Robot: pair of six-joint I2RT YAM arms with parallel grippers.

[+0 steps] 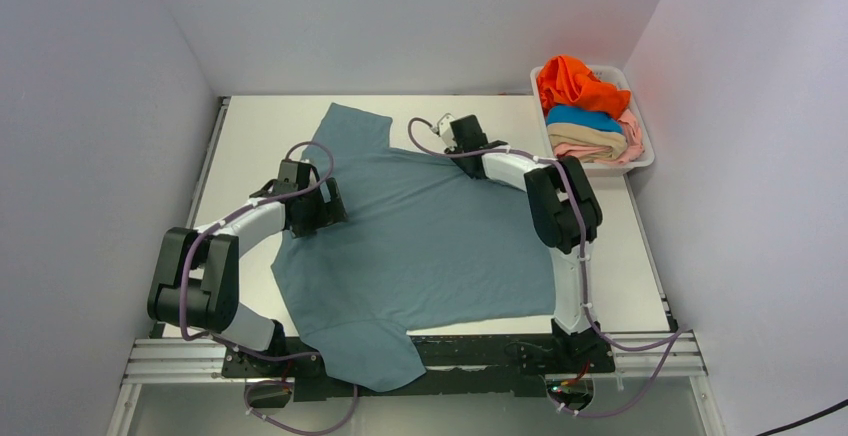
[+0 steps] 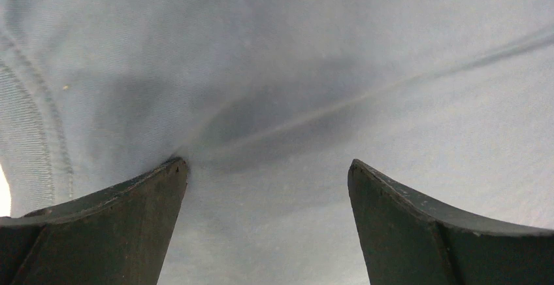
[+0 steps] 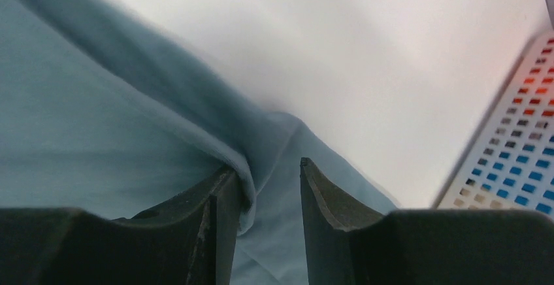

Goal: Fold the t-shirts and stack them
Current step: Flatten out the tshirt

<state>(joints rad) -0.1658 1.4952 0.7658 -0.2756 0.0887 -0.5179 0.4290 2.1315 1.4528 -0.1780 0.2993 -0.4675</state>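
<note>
A dusty grey-blue t-shirt point(image 1: 430, 246) lies spread flat across the table, one sleeve hanging over the near edge. My left gripper point(image 1: 322, 206) rests on its left part, near the sleeve. In the left wrist view that gripper point(image 2: 266, 164) is wide open, its fingertips pressed on the cloth point(image 2: 294, 89). My right gripper point(image 1: 452, 132) is at the shirt's far edge. Its jaws point(image 3: 266, 166) stand apart, and a fold of the shirt point(image 3: 196, 115) drapes against the left finger without being pinched. Orange point(image 1: 575, 81), bright blue point(image 1: 585, 116), tan point(image 1: 585, 138) and pale pink point(image 1: 630, 148) t-shirts lie piled in the basket.
The white plastic basket point(image 1: 648, 154) stands at the table's far right corner; its perforated wall point(image 3: 516, 161) shows close to my right gripper. Grey walls enclose the table on the left, back and right. Bare white table point(image 1: 250, 146) lies left of the shirt.
</note>
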